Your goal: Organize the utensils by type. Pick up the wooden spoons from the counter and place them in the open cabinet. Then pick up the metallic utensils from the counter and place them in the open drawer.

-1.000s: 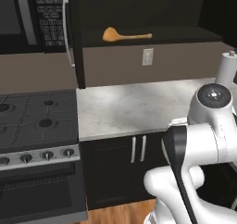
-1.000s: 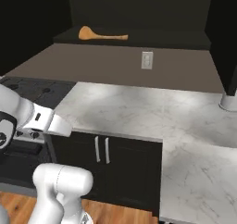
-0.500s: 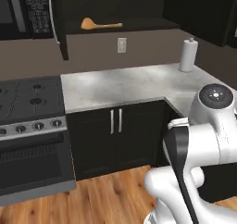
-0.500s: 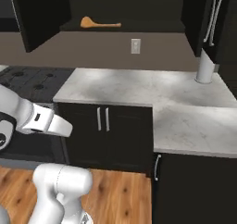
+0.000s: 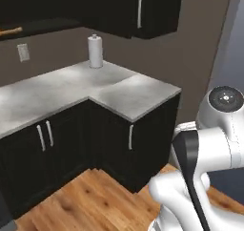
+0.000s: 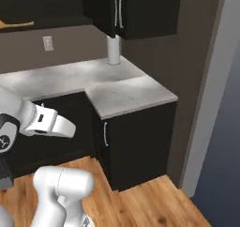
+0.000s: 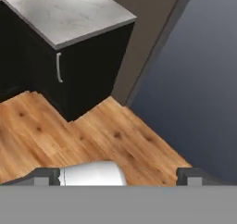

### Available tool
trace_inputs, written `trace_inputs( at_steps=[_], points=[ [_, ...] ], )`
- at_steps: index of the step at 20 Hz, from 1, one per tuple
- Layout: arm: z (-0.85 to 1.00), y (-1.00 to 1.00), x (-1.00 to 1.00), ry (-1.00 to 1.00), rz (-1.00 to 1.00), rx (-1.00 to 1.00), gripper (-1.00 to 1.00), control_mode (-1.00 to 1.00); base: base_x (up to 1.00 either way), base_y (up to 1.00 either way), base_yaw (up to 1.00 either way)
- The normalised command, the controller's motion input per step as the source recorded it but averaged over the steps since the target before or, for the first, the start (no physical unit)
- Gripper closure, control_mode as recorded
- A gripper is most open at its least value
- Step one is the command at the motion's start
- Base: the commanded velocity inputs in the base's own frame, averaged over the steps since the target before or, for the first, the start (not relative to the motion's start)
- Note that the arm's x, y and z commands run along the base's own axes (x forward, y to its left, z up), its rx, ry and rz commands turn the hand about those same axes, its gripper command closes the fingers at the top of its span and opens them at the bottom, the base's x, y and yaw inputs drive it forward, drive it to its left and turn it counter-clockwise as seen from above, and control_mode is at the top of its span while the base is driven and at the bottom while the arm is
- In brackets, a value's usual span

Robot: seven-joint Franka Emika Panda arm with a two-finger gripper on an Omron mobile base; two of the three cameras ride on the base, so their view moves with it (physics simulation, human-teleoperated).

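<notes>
1. Step in hand: transit. The base faces the corner of the counter (image 5: 71, 84), the arm folded close to the body, with no utensil near the gripper (image 7: 118, 176).
2. Jaws: apart and empty; in the hand view the two tips stand wide at the bottom edge, with wood floor (image 7: 69, 135) and a white rounded part between them.
3. Task things: one wooden spoon (image 6: 16, 24) lies in the open cabinet (image 6: 51, 19), far left. In the left base view only its handle end shows at the left edge.
4. Next move, as a judgement: bring the base round to wherever the remaining utensils lie, then lower the open gripper over one handle.
5. Hidden or cut off: the spoon's bowl is cropped by the frame edge. The counter's left part runs out of frame, so the other utensils and the drawer cannot be placed.
6. Other items: a paper-towel roll (image 5: 95, 51) stands upright at the counter's far corner; its detail is possibly softened by blur.
</notes>
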Motion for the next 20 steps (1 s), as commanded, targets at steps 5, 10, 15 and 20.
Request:
trace_inputs(
  at_steps=[5, 10, 15, 20],
  points=[
    [0.0, 0.0, 0.0, 0.0, 0.0, 0.0, -1.0, 1.0, -0.19, 0.13, -1.0],
    [0.0, 0.0, 0.0, 0.0, 0.0, 0.0, -1.0, 1.0, -0.16, 0.05, -1.0],
    [0.0, 0.0, 0.0, 0.0, 0.0, 0.0, -1.0, 1.0, -0.17, 0.0, -0.95],
    [0.0, 0.0, 0.0, 0.0, 0.0, 0.0, -1.0, 1.0, -0.12, -0.07, -0.9]
  ],
)
